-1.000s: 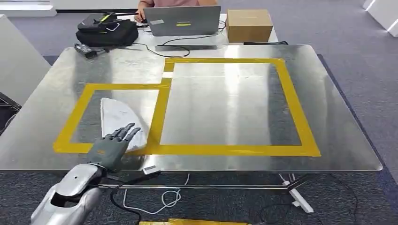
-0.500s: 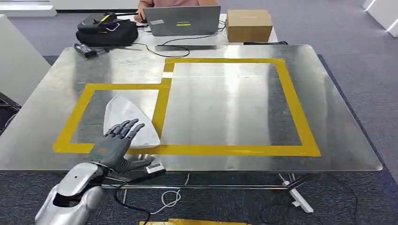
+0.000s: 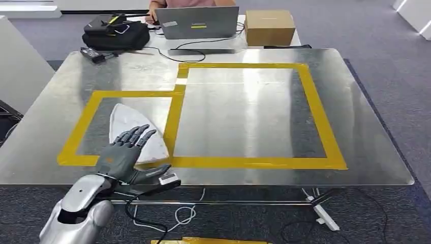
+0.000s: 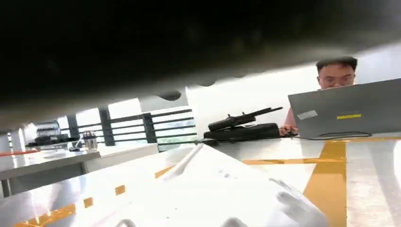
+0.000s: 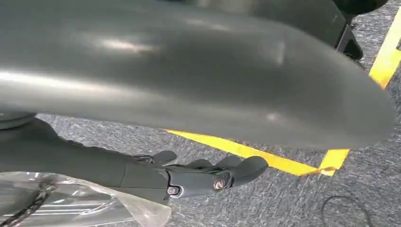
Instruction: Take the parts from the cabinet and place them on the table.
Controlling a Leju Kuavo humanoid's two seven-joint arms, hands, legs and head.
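lying beneath left robot hand (image 3: pixel 123 152): part (image 3: pixel 133 129)

white part (image 4: pixel 213 189) lying flat on metal table (image 4: pixel 373 161), close up | yellow tape (image 4: pixel 331 175) on table just beside part | beyond part: black bag (image 4: pixel 243 130), grey laptop (image 4: pixel 347 109), person (image 4: pixel 336 73) behind laptop | blurred dark mass overhead

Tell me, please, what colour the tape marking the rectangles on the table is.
The tape is yellow, seen best in the head view.
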